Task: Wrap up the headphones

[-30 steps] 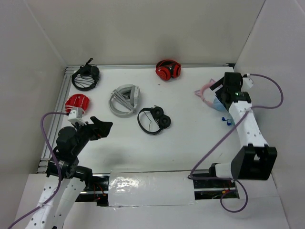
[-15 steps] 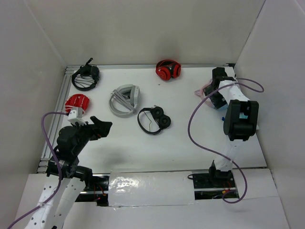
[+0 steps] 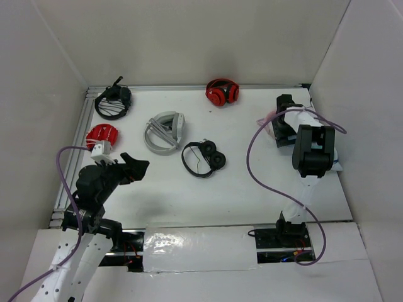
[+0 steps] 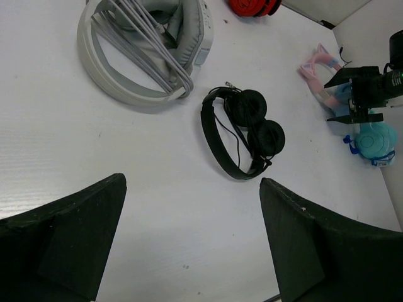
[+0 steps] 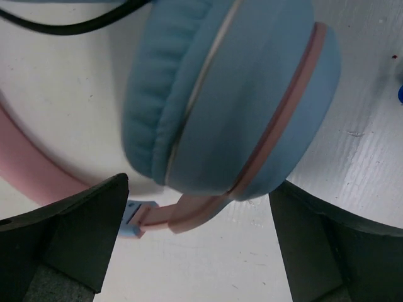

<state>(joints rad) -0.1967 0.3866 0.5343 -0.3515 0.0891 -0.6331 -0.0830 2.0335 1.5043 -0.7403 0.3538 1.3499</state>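
The headphones (image 5: pixel 233 94) lie at the table's right side, a light-blue ear cup on a pink headband (image 5: pixel 25 170) with a dark cable (image 5: pixel 69 25) above it. From above only a bit of the pink band (image 3: pixel 263 121) shows beside the arm. My right gripper (image 5: pixel 198 207) hovers just over that ear cup, jaws open on either side of it and holding nothing; it points down near the right wall (image 3: pixel 281 123). In the left wrist view a pink cat ear (image 4: pixel 315 63) and the other blue cup (image 4: pixel 376 139) show. My left gripper (image 3: pixel 135 168) hangs open and empty at the near left (image 4: pixel 192 182).
A small black on-ear pair (image 3: pixel 203 157) lies mid-table with a grey pair (image 3: pixel 164 131) left of it. Red headphones (image 3: pixel 221 92) sit at the back, a red item (image 3: pixel 101 134) and a black pair (image 3: pixel 113 102) at the far left. White walls close in on three sides.
The right arm has folded up and back, bringing its gripper down close over the blue ear cup. The left arm has stayed still.
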